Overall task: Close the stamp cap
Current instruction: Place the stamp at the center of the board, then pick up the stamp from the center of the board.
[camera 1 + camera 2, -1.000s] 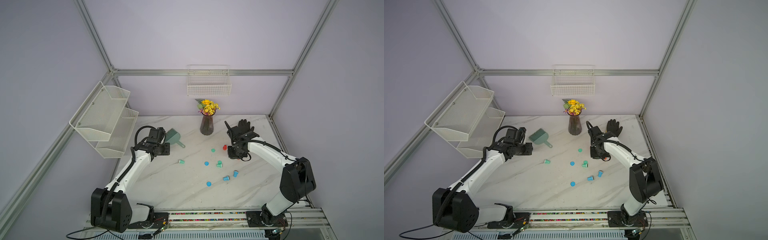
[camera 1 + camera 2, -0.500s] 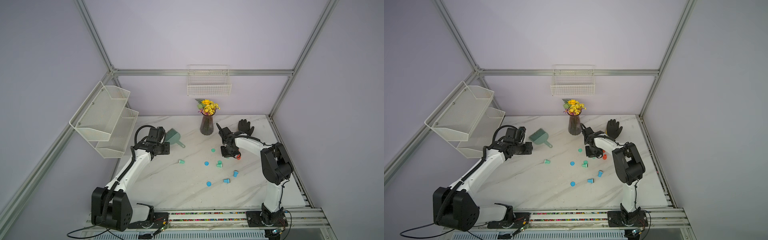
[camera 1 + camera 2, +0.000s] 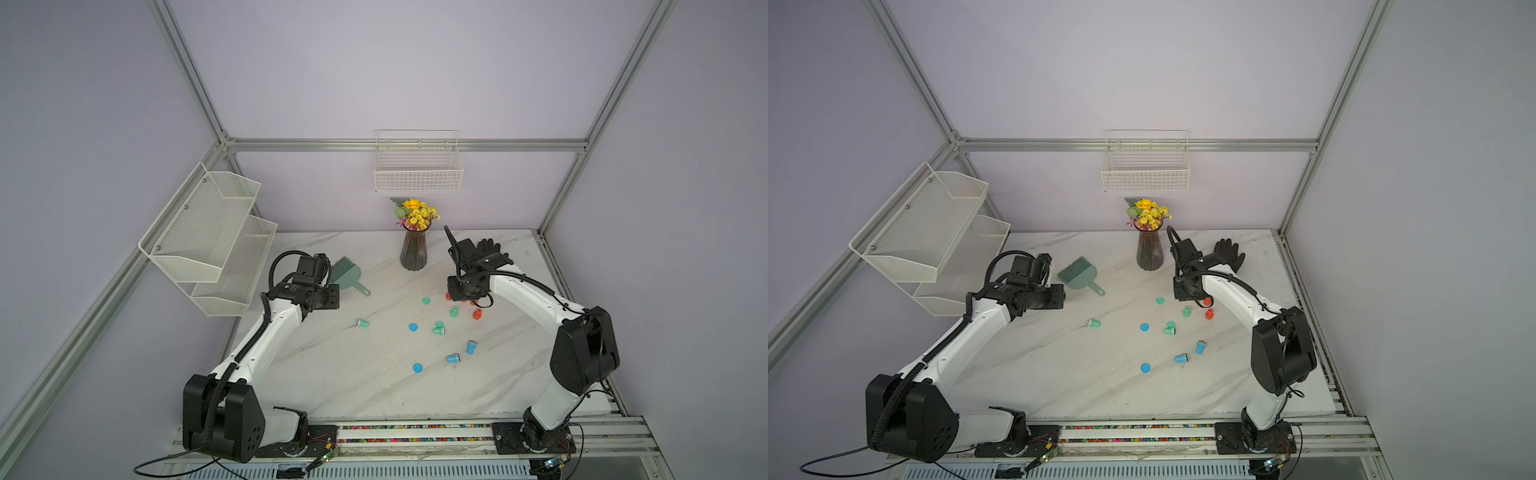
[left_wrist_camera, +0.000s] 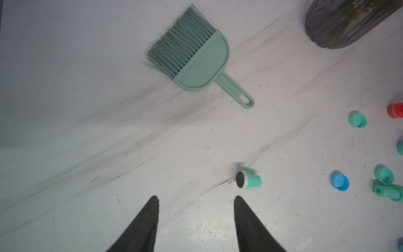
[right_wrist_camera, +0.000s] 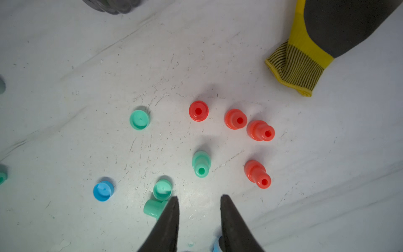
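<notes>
While your right gripper (image 5: pixel 199 199) is hovering narrowly parted and empty over the red stamps (image 5: pixel 235 119) near the vase (image 3: pixel 413 254), your left gripper (image 4: pixel 195 199) is hanging moderately open, holding nothing.

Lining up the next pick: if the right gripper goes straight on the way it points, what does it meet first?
Most likely the bare tabletop: the right gripper points steeply down, open and empty. Along that line the upright green stamp comes next; depth is hard to judge.
</notes>
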`<state>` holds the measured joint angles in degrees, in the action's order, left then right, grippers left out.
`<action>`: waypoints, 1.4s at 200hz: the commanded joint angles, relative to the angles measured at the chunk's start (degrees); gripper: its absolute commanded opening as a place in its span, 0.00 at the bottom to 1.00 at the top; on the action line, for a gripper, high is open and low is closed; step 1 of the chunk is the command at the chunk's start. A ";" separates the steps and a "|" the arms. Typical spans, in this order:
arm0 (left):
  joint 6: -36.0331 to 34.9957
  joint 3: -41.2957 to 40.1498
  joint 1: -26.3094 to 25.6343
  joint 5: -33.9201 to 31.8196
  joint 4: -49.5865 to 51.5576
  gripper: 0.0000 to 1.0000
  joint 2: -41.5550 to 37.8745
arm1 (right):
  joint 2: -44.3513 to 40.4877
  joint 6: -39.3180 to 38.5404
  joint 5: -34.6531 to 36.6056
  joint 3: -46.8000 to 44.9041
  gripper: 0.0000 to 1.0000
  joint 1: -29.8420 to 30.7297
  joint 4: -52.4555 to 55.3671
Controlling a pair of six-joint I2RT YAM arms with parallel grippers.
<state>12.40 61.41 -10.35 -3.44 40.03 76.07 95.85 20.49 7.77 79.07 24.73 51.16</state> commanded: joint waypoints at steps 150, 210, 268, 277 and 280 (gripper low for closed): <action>-0.98 2.01 0.76 1.16 -0.57 0.56 0.49 | -10.99 22.53 -0.06 -32.92 0.34 6.62 -11.54; -0.98 1.88 0.68 1.15 -0.57 0.56 0.87 | -9.25 21.75 0.26 -35.21 0.22 6.56 -15.53; -0.44 2.48 -0.13 5.73 -0.42 0.57 0.06 | -15.64 17.34 0.47 -33.22 0.11 6.59 -12.02; 2.44 2.81 -0.89 7.67 -0.09 0.57 -0.62 | -17.23 15.10 -0.17 -32.21 0.10 6.56 -11.48; 3.03 2.87 -1.17 8.42 -0.05 0.57 -0.89 | -18.91 14.05 -0.56 -31.95 0.10 6.63 -11.56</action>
<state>12.84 61.41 -10.24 -0.16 39.99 77.12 83.26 39.35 7.14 44.66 31.16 37.95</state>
